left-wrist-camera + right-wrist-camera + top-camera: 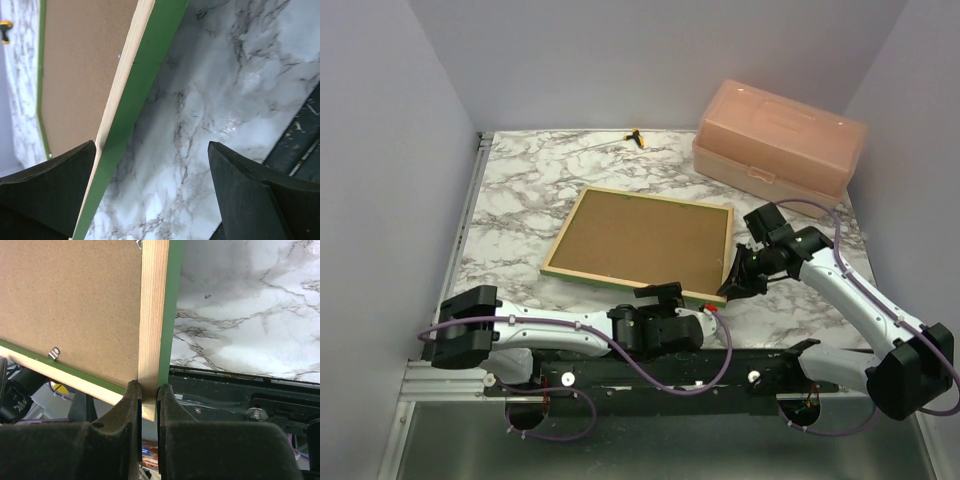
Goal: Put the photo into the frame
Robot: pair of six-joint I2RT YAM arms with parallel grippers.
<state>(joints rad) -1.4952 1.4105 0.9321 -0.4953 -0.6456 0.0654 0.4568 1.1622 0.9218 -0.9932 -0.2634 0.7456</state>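
On the marble table (520,190), seen from above, the frame (656,198) is back up, its near right corner held raised, with a brown backing board (640,240) seated inside its rails. The right gripper (730,287) sits at the near right corner and the left gripper (665,297) at the near rail. A pink box (780,140) and a small yellow tool (638,138) stand well apart at the far side. The photo is not visible anywhere. Whether it lies under the board cannot be told.

Left wrist view: the left gripper (152,147) stands wide and holds nothing. The green edge of the frame (145,65) runs just beside one finger (55,185).

Right wrist view: the right gripper (148,390) is narrowed onto the wooden rail of the frame (152,315) close to its corner, pinching it. A metal clip (54,353) shows on the adjoining rail.

Judgement: the frame looks light and stiff, but its thin rail offers little purchase and may twist in a one-corner grip. A second hold on the near rail would steady it. Whether glass is fitted is hidden.
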